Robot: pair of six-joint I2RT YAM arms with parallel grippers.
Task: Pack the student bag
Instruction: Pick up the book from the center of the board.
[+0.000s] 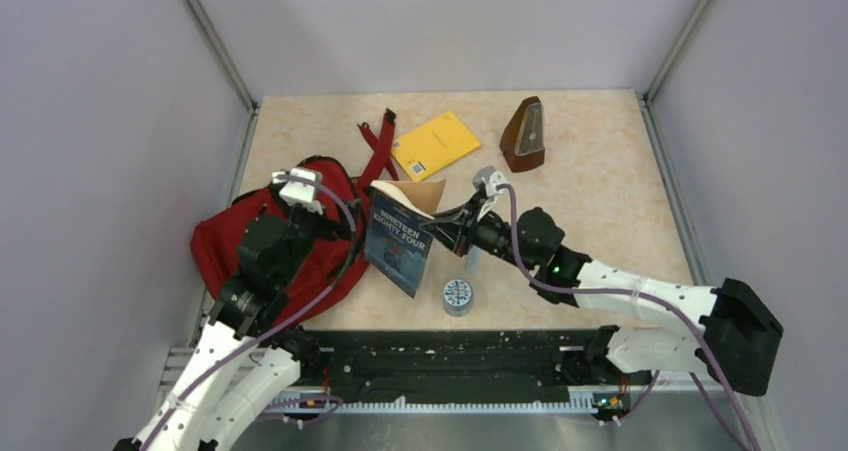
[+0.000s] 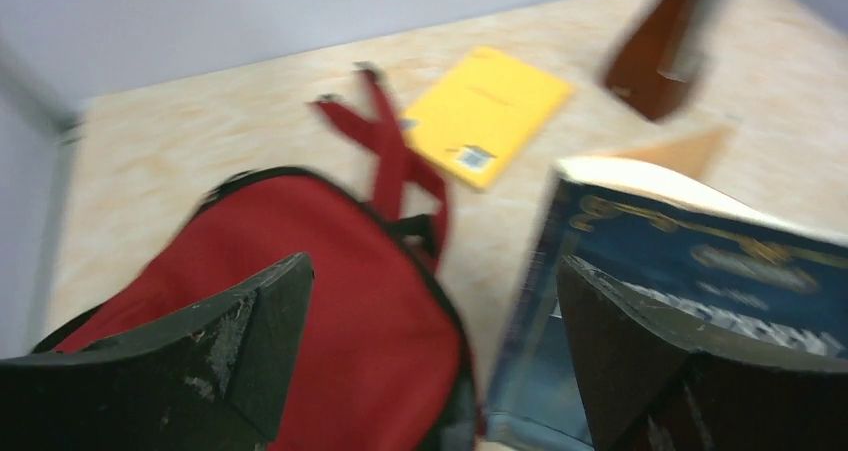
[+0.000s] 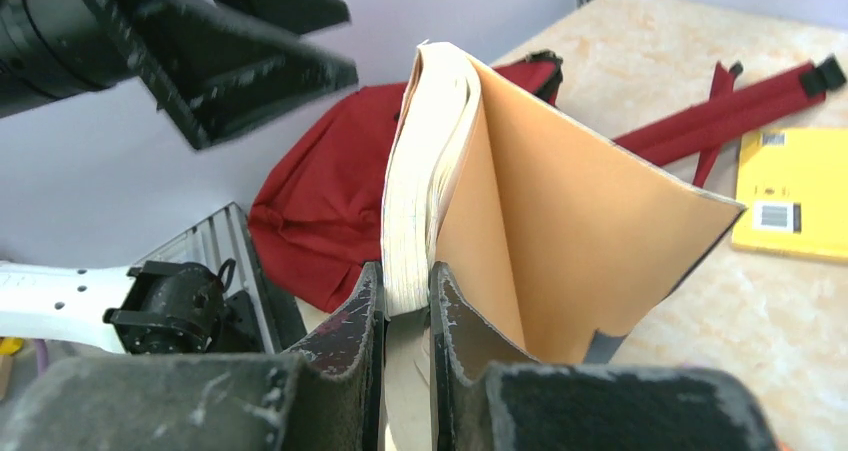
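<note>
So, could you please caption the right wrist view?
Right pincer grips the paperback by its pages, cover splayed, red student bag behind.

The upright book (image 1: pixel 398 243) blocks the student bag (image 1: pixel 215 246) from the right.

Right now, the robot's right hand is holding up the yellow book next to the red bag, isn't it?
Not the yellow one. The right gripper is shut on the blue paperback, held up next to the red bag; the right wrist view shows the pages clamped in it. The yellow booklet lies flat on the table, farther back.
</note>
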